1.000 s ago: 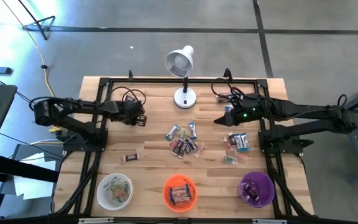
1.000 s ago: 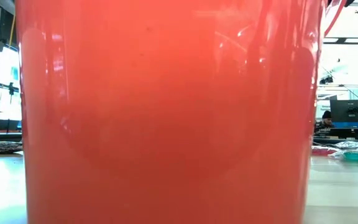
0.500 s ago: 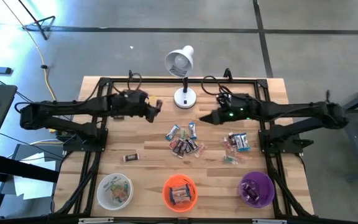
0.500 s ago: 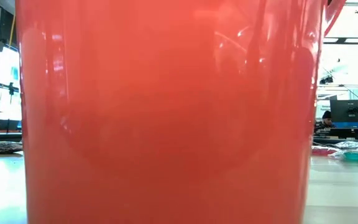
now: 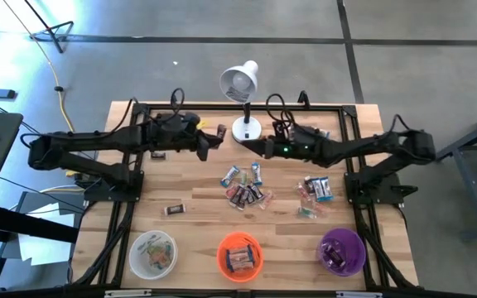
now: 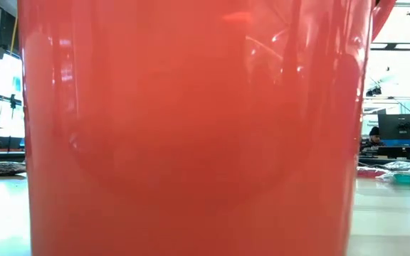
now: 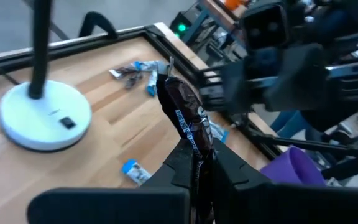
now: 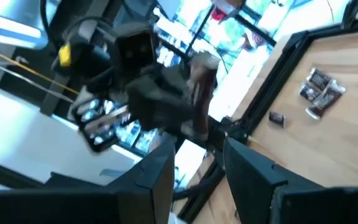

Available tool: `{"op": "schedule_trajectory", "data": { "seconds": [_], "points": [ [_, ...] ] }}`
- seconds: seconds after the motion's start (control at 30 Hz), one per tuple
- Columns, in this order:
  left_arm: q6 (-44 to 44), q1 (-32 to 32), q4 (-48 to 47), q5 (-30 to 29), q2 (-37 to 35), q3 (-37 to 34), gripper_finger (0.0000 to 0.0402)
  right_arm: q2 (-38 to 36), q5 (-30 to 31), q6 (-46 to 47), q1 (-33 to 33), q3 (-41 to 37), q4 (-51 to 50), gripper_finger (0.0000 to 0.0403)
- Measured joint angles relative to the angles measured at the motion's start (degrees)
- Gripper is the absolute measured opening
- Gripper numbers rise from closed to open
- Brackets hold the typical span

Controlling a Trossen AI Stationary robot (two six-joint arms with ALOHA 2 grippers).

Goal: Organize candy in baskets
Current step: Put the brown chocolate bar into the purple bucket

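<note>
I observe the left gripper [image 5: 209, 141] clamped on a dark brown candy [image 7: 185, 112] near the lamp base [image 5: 246, 130]; the right gripper [image 5: 251, 146] faces it, fingers parted, empty.

Two dark, slender jointed arms carry looping black cables; the right arm [image 5: 363, 147] shows a small green light near its wrist.
</note>
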Motion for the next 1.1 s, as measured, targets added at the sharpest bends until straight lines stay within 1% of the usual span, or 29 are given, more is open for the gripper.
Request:
{"op": "schedule_trajectory", "data": {
  "seconds": [0.17,0.27,0.37,0.5,0.6,0.8,1.0,1.1],
  "points": [
    [-1.5,-1.6,3.4,0.1,3.2,0.0,0.0005,3.1,0.8,-2.7,0.1,3.7,0.7,0.0133],
    [-2.7,-2.2,6.2,0.6,4.8,0.0,0.0005,4.2,0.7,-5.8,0.0,7.2,-1.1,0.0133],
    [-2.9,-2.5,8.9,1.8,5.8,0.0,0.0005,4.5,0.1,-8.9,-0.3,11.3,-8.2,0.0133],
    [-2.9,-2.5,9.2,1.6,5.7,0.0,0.0005,4.5,0.0,-12.7,-0.3,16.4,-20.0,0.0133],
    [-2.9,-2.5,9.2,1.5,5.5,0.0,0.0005,4.5,-0.2,-14.5,-0.3,18.8,-24.9,0.0133],
    [-2.9,-2.5,9.4,1.2,5.5,0.0,0.0005,3.9,-0.7,-14.8,-0.3,19.6,-27.2,0.0133],
    [-2.9,-2.5,9.1,1.0,5.5,0.0,0.0005,3.1,-0.8,-14.5,-0.6,19.7,-33.9,0.0133],
    [-2.9,-2.4,9.5,0.9,5.4,0.0,0.0005,3.1,-0.8,-14.5,-0.7,19.6,-34.0,0.0133]
  ]
}}
